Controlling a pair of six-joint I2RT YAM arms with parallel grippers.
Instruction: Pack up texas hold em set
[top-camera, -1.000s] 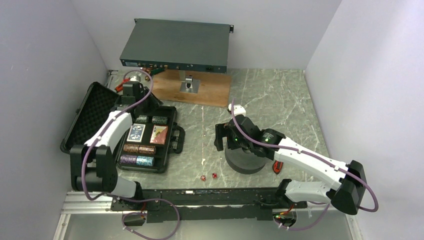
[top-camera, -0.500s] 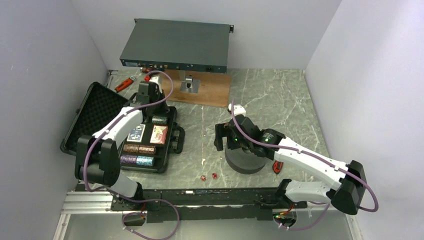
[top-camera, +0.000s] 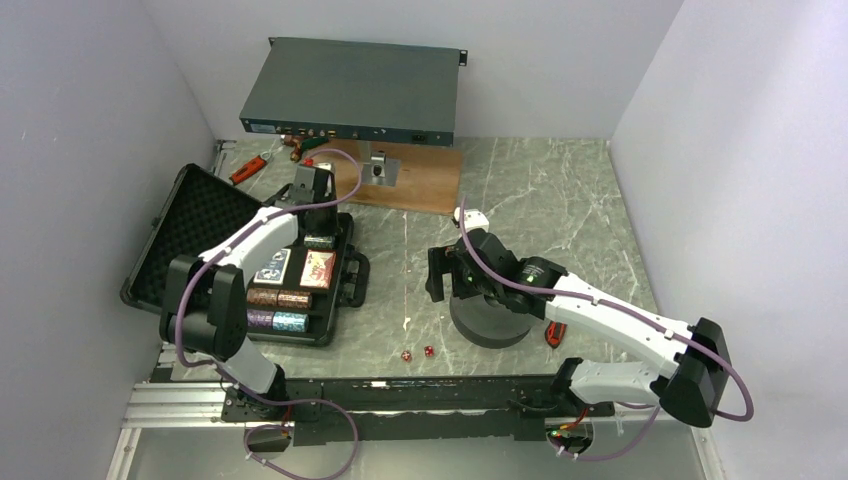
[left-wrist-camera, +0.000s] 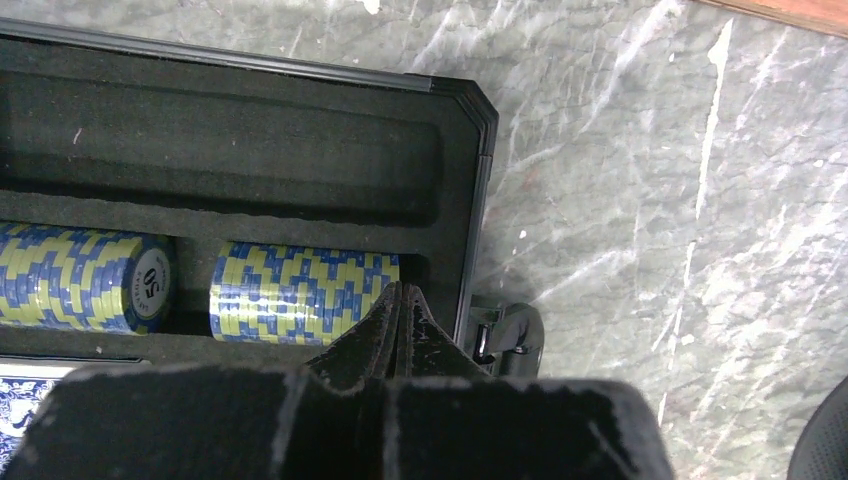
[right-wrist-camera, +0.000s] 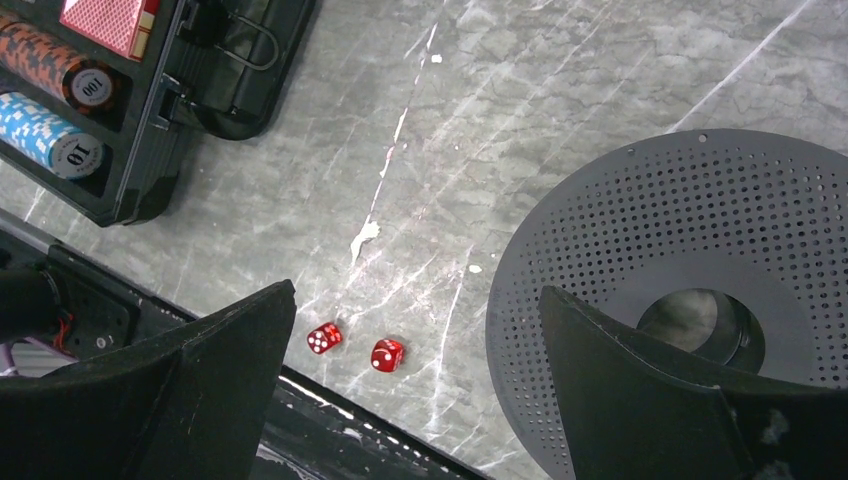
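Note:
The black briefcase (top-camera: 342, 305) lies open at the left, its foam-lined lid (top-camera: 188, 232) flat beside it. In it are chip stacks (top-camera: 277, 321), a blue deck (top-camera: 272, 266) and a red deck (top-camera: 317, 268). My left gripper (top-camera: 318, 222) hangs over the case's far right corner. In the left wrist view it (left-wrist-camera: 400, 292) is shut and empty, above the end of a yellow-blue chip stack (left-wrist-camera: 300, 295). Two red dice (right-wrist-camera: 323, 337) (right-wrist-camera: 387, 354) lie on the table near the front edge. My right gripper (right-wrist-camera: 417, 290) is open above them, holding nothing.
A dark grey ring with a perforated top (right-wrist-camera: 600, 250) stands just right of the dice, under my right arm. The grey rack-mount box (top-camera: 350, 90) sits on a stand on a wooden board (top-camera: 425, 185) at the back. Red tools (top-camera: 250, 168) lie at the back left.
My left arm came down a little over the case's far right corner, and its jaws closed empty. The right arm barely shifted.

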